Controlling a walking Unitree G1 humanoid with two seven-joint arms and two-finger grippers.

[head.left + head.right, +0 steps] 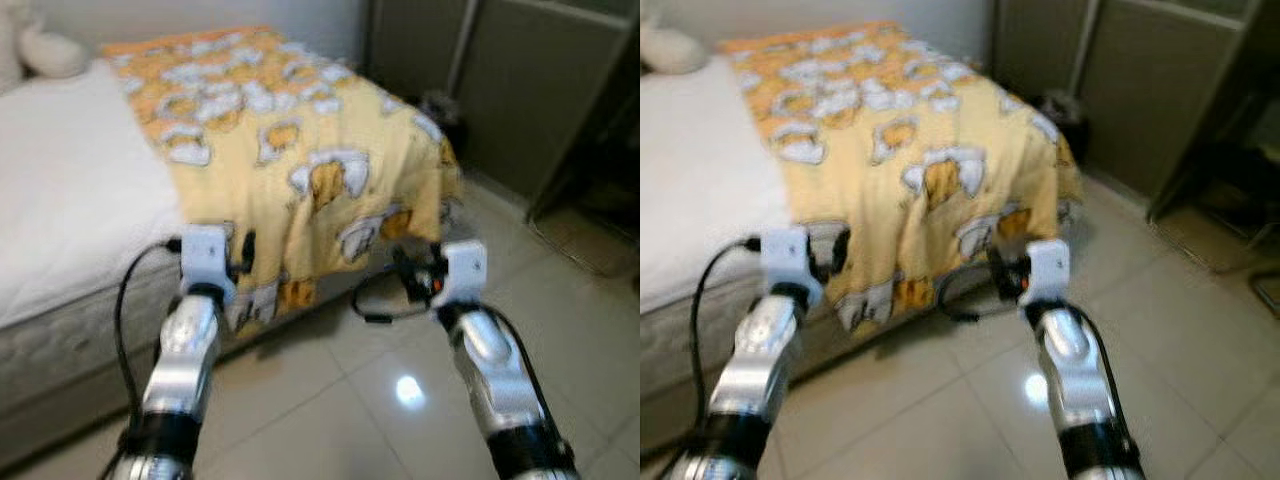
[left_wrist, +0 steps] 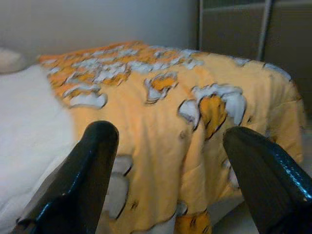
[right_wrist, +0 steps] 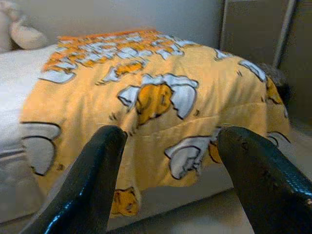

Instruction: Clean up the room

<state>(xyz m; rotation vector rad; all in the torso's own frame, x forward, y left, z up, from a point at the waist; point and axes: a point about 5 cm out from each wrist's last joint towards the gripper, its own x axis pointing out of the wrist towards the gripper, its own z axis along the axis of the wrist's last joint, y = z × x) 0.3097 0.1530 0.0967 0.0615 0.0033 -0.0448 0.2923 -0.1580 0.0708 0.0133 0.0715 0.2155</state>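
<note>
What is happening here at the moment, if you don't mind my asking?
The robot stands at the foot of a bed, facing a yellow patterned blanket that drapes over the mattress edge toward the tiled floor. Its left gripper and right gripper are both open and raised toward the blanket, holding nothing yet.

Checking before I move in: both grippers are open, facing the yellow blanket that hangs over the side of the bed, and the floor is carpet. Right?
Not quite. The floor is glossy tile, as the left eye view shows. The rest holds: left gripper and right gripper are open, facing the yellow blanket hanging over the side of the bed.
</note>
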